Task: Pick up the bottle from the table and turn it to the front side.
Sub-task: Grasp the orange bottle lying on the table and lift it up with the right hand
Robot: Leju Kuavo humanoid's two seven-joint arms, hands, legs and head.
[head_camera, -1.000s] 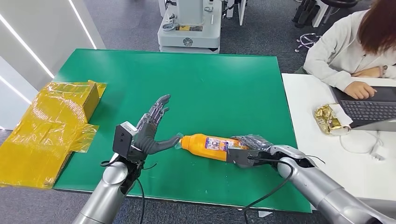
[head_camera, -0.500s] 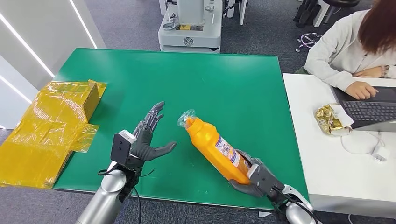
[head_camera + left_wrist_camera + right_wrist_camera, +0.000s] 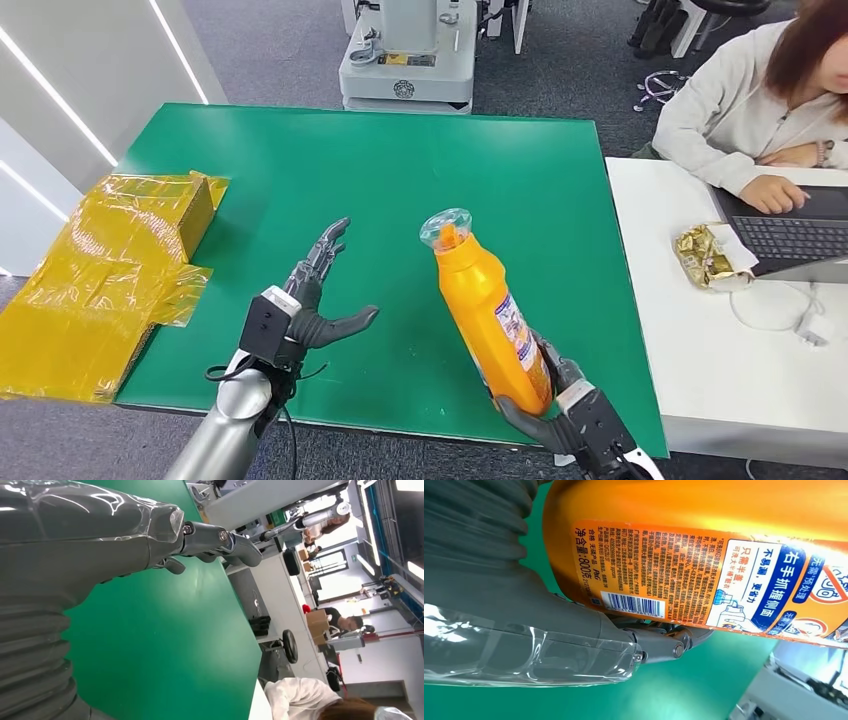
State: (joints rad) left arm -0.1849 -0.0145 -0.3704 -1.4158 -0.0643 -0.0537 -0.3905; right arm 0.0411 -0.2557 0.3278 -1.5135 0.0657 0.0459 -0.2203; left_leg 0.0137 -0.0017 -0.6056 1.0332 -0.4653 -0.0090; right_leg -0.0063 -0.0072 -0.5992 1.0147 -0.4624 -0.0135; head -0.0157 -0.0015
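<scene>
My right robot hand [image 3: 560, 415] grips bottle [image 3: 485, 305] base, lower right; left robot hand [image 3: 310, 295] open. Rotate slowly, keep grip firm.

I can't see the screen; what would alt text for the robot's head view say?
The robot's right hand holds a tall orange plastic bottle nearly upright above a green table, its clear-wrapped cap tilted away. Its left hand hovers open beside it. Yellow-wrapped boxes lie at the left, and a person in white types at a laptop.
</scene>
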